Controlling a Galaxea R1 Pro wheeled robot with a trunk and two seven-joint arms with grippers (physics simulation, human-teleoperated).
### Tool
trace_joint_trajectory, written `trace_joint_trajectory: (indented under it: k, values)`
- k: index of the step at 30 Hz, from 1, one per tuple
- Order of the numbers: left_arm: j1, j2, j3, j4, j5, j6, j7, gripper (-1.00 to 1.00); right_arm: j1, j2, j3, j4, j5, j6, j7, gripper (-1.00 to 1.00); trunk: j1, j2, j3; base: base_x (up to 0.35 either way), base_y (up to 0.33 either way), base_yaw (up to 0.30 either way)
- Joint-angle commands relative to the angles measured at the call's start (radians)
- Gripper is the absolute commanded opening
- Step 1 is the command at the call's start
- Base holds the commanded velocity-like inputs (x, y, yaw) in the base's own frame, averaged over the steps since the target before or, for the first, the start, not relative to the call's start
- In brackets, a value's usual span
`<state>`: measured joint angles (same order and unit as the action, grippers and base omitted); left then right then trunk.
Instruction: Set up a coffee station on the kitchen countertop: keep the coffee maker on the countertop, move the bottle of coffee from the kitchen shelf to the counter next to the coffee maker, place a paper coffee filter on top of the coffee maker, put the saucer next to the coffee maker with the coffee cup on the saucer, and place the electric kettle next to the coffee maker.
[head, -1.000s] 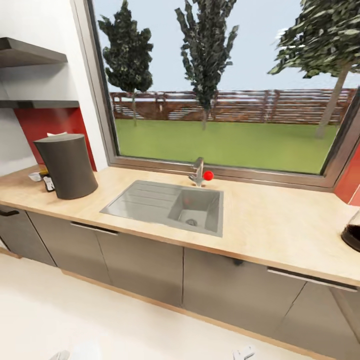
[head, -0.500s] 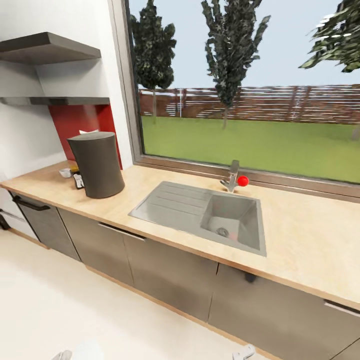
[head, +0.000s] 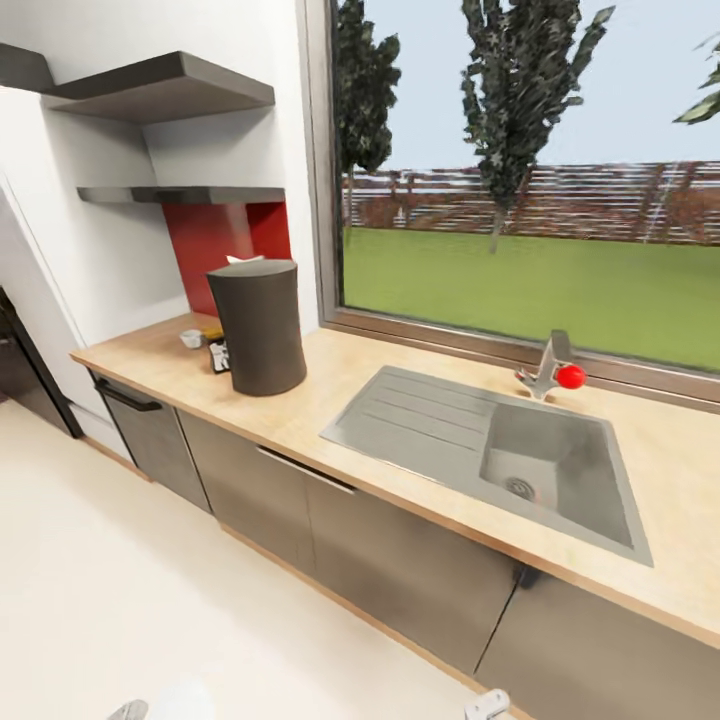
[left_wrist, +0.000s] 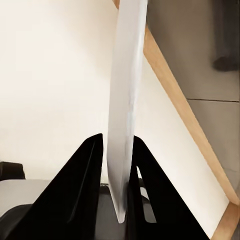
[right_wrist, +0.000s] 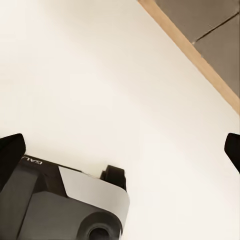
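Pale cream floor (right_wrist: 100, 75) lies under both wrist cameras, with the wooden foot strip (left_wrist: 185, 115) of the grey cabinets (left_wrist: 200, 50) running past beyond the fingertips.

From the left wrist camera, the left gripper (left_wrist: 120, 172) has its two black fingers (left_wrist: 82, 190) close around a thin white disc seen edge-on, the saucer (left_wrist: 126, 90). The disc stands between the fingers, touching the right one, with a narrow gap at the left one. It reaches well out past their tips, over the floor and across the foot strip.

From the right wrist camera, the right gripper (right_wrist: 120, 147) is spread wide. One dark fingertip (right_wrist: 11, 152) and its partner sit at opposite edges of the picture, with bare floor between them. Part of the robot's grey and black body (right_wrist: 65, 210) shows behind the fingers.

The head camera looks over the kitchen countertop (head: 400, 350), well ahead of both pairs of fingers. The coffee maker (head: 258, 325) stands on it near the red wall panel (head: 215, 245), its dark back turned to the camera. A small white edge shows over its top, too small to identify. Just beside it, on the side away from the steel sink (head: 490, 445), stands the bottle of coffee (head: 217, 354). A small pale cup (head: 190, 338) sits just past that. Two dark boards of the kitchen shelf (head: 165, 85) hang on the white wall above. At the sink's back edge is a tap (head: 548, 360) with a red knob (head: 571, 376).
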<state>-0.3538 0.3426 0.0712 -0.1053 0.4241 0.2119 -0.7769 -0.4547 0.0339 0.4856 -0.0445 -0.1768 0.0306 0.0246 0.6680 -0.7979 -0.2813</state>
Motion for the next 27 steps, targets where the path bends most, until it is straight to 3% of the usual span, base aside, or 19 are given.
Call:
trace_joint_trajectory:
  k: [1, 15, 27]
  values:
    - [0.000, 0.000, 0.007, -0.001, -0.004, 0.006, 0.003, -1.00, -0.001, 0.000, 0.008, 0.000, -0.010, 0.003, 0.001, 1.00, 0.000, -0.001, -0.002, 0.146, 0.299, 0.221]
    - [0.000, 0.001, 0.007, -0.001, -0.004, 0.006, 0.002, -1.00, -0.001, 0.000, 0.008, 0.003, -0.010, 0.003, 0.001, 1.00, 0.000, -0.001, -0.017, 0.056, 0.302, 0.221]
    - [-0.001, 0.001, 0.007, -0.001, -0.004, 0.006, 0.000, -1.00, -0.001, 0.000, 0.008, 0.003, -0.010, 0.003, 0.001, 1.00, 0.000, -0.001, -0.030, 0.180, 0.295, 0.220]
